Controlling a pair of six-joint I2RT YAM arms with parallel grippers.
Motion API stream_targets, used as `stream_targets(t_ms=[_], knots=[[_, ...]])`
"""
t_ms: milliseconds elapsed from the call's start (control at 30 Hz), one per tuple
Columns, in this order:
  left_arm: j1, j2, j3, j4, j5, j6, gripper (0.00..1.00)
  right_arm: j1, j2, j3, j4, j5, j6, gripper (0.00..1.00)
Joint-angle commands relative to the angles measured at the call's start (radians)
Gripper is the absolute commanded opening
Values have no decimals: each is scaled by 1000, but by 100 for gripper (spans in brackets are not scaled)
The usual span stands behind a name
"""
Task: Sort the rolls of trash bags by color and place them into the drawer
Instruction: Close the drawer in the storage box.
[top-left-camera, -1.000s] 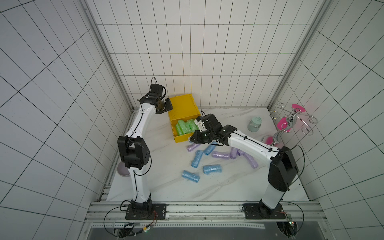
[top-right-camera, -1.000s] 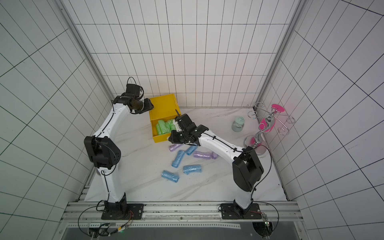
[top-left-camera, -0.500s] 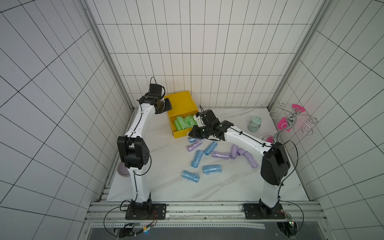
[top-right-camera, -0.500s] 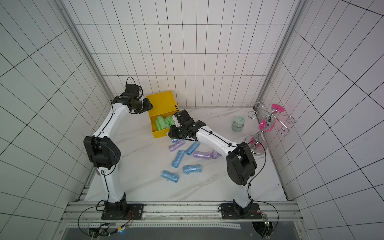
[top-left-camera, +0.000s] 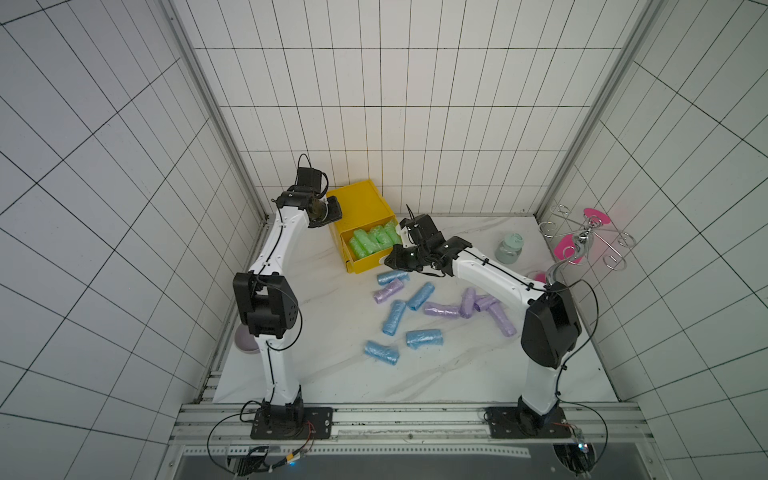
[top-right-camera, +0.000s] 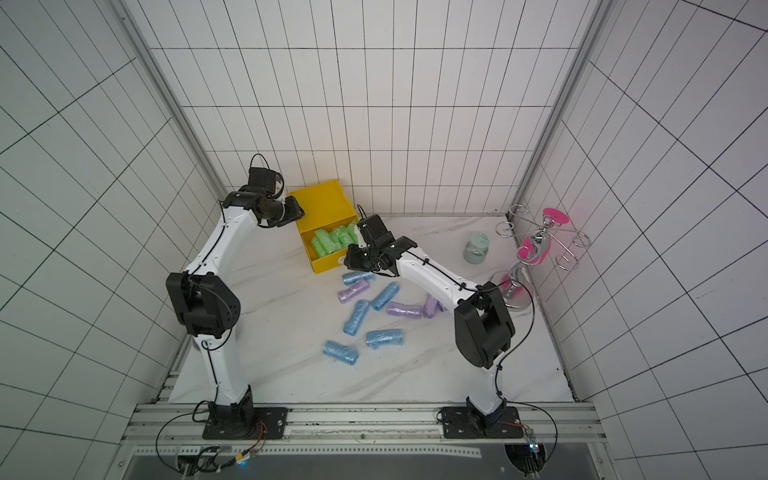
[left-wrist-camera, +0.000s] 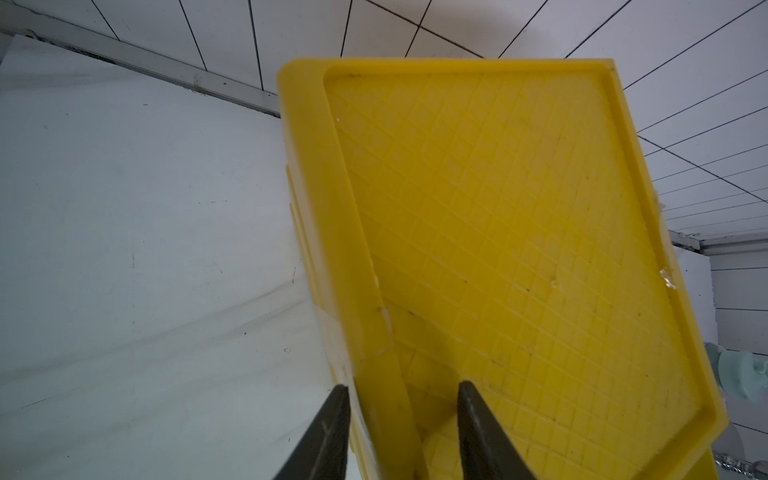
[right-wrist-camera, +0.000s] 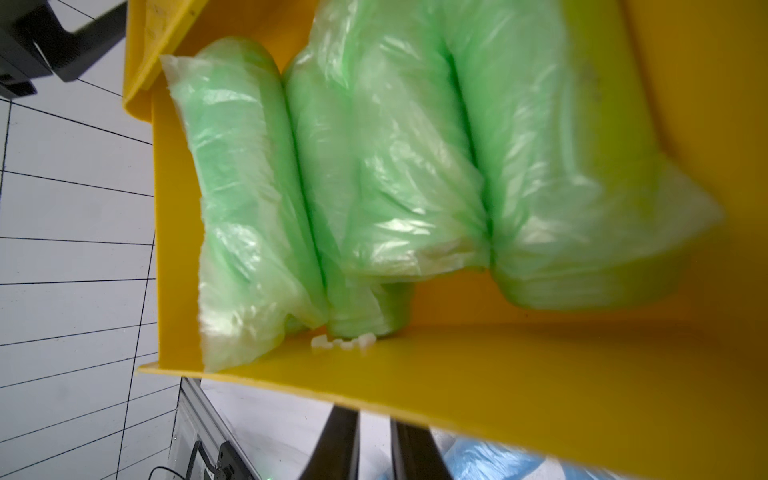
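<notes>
Right pincer (top-left-camera: 390, 262) meets drawer (top-left-camera: 365, 264); five blue rolls (top-left-camera: 393, 318), five lilac rolls (top-left-camera: 442, 309).

The white, grey-veined table (top-left-camera: 332, 374) carries a yellow drawer box (top-left-camera: 359, 203) at 11 o'clock, near the back corner. Five blue rolls (top-left-camera: 394, 318) lie on their sides from the centre down toward 7 o'clock, one of them just in front of the box. Lilac rolls (top-left-camera: 442, 310) lie among them and out toward 3 o'clock, some touching each other. A pale green jar (top-left-camera: 509, 248) stands at 2 o'clock. A wire stand (top-right-camera: 515, 297) stands at 3 o'clock by the edge.
</notes>
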Motion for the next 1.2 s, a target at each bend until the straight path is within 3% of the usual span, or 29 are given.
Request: stream_targets(t_ms=[0,367,900,1167], knots=[[5,32,-12,-37,1,14,41,-9,36,81,42,15,4,18],[5,38,-6,-39,11,12,40,-9,115,130,113,31,63,18],[16,34,-8,-42,29,9,40,-12,279,253,346,74,269,17],[20,31,-14,-38,48,6,40,-14,322,316,354,71,310,17]])
